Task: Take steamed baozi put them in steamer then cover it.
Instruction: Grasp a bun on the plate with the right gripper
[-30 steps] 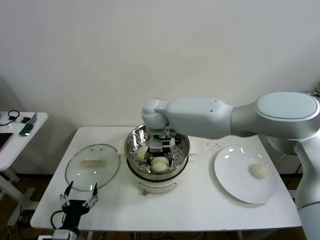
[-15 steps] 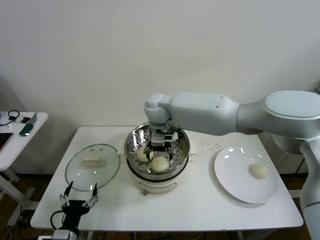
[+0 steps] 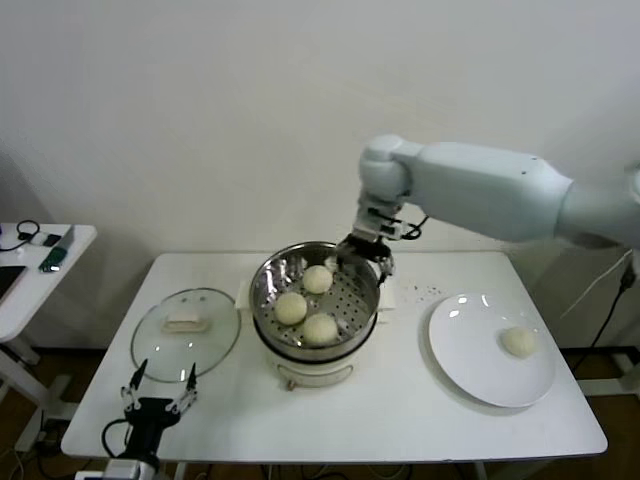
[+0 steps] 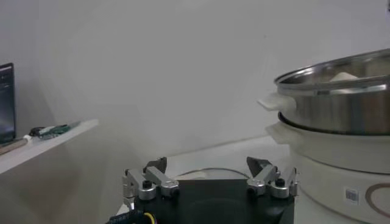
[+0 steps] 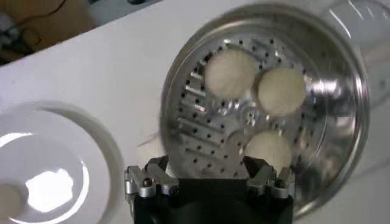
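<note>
The steel steamer (image 3: 268,276) stands mid-table with three baozi on its perforated tray: one at the back (image 3: 317,279), one at the left (image 3: 290,308), one at the front (image 3: 320,328). They also show in the right wrist view (image 5: 230,72) (image 5: 281,91) (image 5: 267,150). A fourth baozi (image 3: 518,342) lies on the white plate (image 3: 470,365) at the right. My right gripper (image 3: 365,247) is open and empty, above the steamer's back right rim. My left gripper (image 3: 158,391) is open and parked low at the table's front left.
The glass lid (image 3: 186,332) lies flat on the table left of the steamer. A side table (image 3: 40,270) with small items stands at far left. The steamer's side (image 4: 341,115) shows in the left wrist view.
My right gripper has let go of a baozi in the steamer, lifted out and moved back and to the right. Three baozi now show on the tray. The left arm has not moved.
</note>
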Action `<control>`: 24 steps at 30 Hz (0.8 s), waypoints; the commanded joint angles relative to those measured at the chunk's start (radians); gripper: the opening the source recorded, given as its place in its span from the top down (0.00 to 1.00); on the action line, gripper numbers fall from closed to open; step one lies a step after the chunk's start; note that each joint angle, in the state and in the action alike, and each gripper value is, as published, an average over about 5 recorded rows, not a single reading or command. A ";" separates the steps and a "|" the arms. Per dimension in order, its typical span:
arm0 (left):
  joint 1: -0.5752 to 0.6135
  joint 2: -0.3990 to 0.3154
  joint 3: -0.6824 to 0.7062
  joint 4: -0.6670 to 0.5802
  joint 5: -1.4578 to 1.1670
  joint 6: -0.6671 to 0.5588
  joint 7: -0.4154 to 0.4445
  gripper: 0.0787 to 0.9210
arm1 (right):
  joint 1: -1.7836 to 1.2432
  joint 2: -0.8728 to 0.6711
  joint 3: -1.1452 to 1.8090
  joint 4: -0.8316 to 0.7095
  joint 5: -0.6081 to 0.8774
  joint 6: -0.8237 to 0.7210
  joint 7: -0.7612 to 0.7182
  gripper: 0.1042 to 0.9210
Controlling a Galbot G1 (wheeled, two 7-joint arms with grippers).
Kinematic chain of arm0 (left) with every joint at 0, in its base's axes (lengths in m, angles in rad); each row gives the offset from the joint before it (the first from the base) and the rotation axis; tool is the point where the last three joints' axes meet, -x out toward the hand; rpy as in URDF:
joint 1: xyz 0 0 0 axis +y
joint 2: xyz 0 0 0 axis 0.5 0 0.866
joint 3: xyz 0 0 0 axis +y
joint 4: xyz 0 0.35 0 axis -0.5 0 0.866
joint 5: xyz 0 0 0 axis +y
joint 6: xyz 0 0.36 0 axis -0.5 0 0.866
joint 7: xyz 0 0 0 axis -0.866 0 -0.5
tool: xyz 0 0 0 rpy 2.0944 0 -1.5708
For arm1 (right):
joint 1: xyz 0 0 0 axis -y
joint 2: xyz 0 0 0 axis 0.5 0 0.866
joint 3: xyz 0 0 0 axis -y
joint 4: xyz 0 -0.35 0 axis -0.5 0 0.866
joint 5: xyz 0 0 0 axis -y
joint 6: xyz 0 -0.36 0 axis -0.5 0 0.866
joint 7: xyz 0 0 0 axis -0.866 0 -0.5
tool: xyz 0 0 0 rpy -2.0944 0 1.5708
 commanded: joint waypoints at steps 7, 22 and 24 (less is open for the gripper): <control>0.003 -0.012 0.005 -0.009 0.000 0.001 -0.001 0.12 | -0.184 -0.467 0.108 -0.060 -0.049 -0.213 0.019 0.12; 0.022 -0.043 -0.001 -0.028 0.019 0.000 -0.002 0.12 | -0.623 -0.505 0.516 -0.247 -0.299 -0.165 0.026 0.12; 0.023 -0.047 -0.002 -0.027 0.021 0.001 -0.002 0.12 | -0.656 -0.495 0.546 -0.269 -0.317 -0.162 0.027 0.12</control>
